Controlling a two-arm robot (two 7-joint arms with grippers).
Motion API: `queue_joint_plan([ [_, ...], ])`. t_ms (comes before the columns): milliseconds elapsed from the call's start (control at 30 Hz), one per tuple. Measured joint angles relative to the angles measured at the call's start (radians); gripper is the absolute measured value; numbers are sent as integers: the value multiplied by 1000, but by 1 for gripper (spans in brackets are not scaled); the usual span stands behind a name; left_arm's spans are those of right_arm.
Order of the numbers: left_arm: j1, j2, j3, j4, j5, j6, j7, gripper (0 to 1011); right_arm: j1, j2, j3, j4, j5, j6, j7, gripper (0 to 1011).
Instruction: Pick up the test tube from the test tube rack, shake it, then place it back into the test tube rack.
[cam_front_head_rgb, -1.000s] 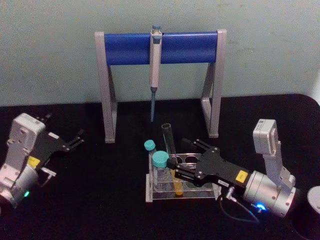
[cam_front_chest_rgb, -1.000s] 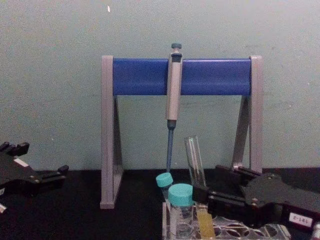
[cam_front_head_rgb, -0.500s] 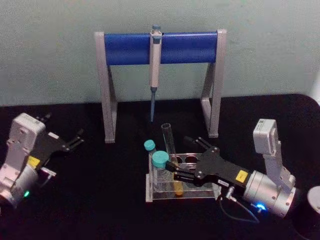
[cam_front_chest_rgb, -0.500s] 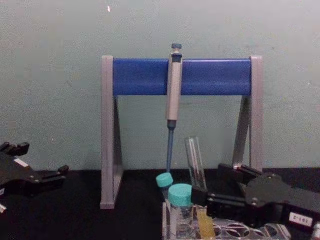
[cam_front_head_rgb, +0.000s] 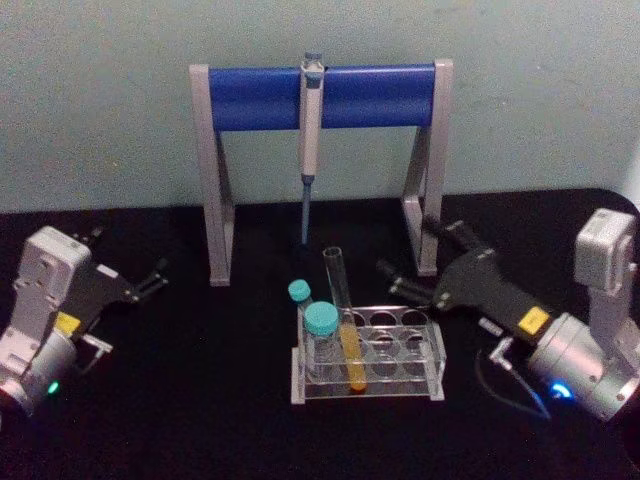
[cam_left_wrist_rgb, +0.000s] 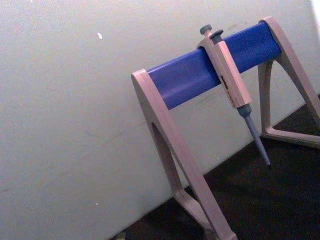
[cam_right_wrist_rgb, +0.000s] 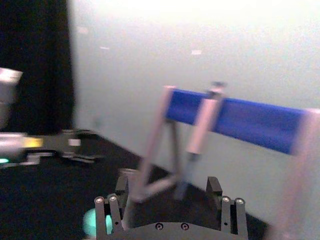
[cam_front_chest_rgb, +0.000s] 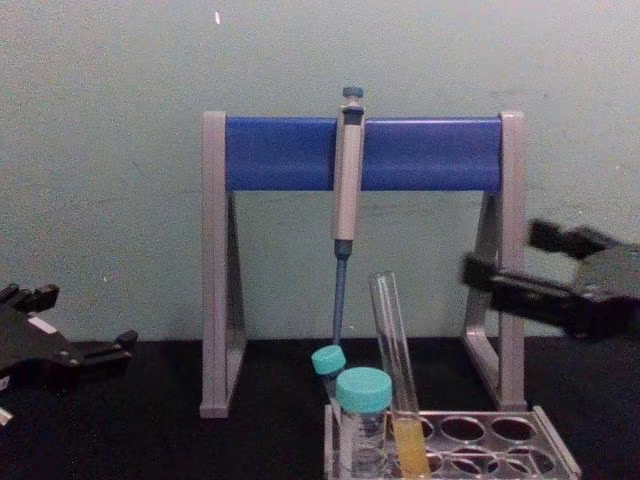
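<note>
The right gripper (cam_front_head_rgb: 405, 245) hangs above the table (cam_front_head_rgb: 200, 400), off to the right of the rack (cam_front_head_rgb: 437, 352) and a little behind it, near the right leg of the stand (cam_front_head_rgb: 320, 95). Its jaws are spread wide and hold nothing, and the chest view shows it (cam_front_chest_rgb: 500, 252) well above the rack's top plate. The tube (cam_front_head_rgb: 343, 320) sits in a front hole towards the left end of the rack. It leans slightly, its open mouth is well above the plate, and the yellow-orange liquid is in its lower part. Two capped vials (cam_front_head_rgb: 320, 335) stand just beside it on the left, the nearer one almost touching it. With the tube seated and the gripper apart from it, I cannot tell from this moment whether the pick is still to come or the tube has already been returned. If the pick is next, the gripper should approach from the right, the side away from the vials, with a finger on either side of the bare glass above the plate. It should close gently, because the glass is slick and thin, and lift along the tube's lean so the rim of the hole does not catch. The pipette (cam_front_head_rgb: 309, 130) hangs behind and above, so any lift and shake should stay low and forward. The left gripper (cam_front_head_rgb: 152, 280) is parked far left, open and empty.
</note>
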Motion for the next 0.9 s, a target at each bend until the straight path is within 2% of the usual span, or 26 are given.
queue_joint_plan([
  [33,0,0,0,0,0,0,0,1001,-11,0,8,-9,-12,1,-26,1000],
  [67,0,0,0,0,0,0,0,1001,-11,0,8,-9,-12,1,-26,1000],
  [167,0,0,0,0,0,0,0,1001,-83,-7,59,-56,-88,29,-172,1000],
  [267,0,0,0,0,0,0,0,1001,-113,-19,79,-67,-124,57,-242,1000],
  [333,0,0,0,0,0,0,0,1001,-140,-37,92,-69,-177,96,-319,1000],
  [567,0,0,0,0,0,0,0,1001,-158,-83,103,-27,-229,148,-394,1000],
  [700,0,0,0,0,0,0,0,1001,-160,-103,107,-4,-248,164,-411,1000],
  [900,0,0,0,0,0,0,0,1001,-159,-123,112,28,-258,190,-405,1000],
])
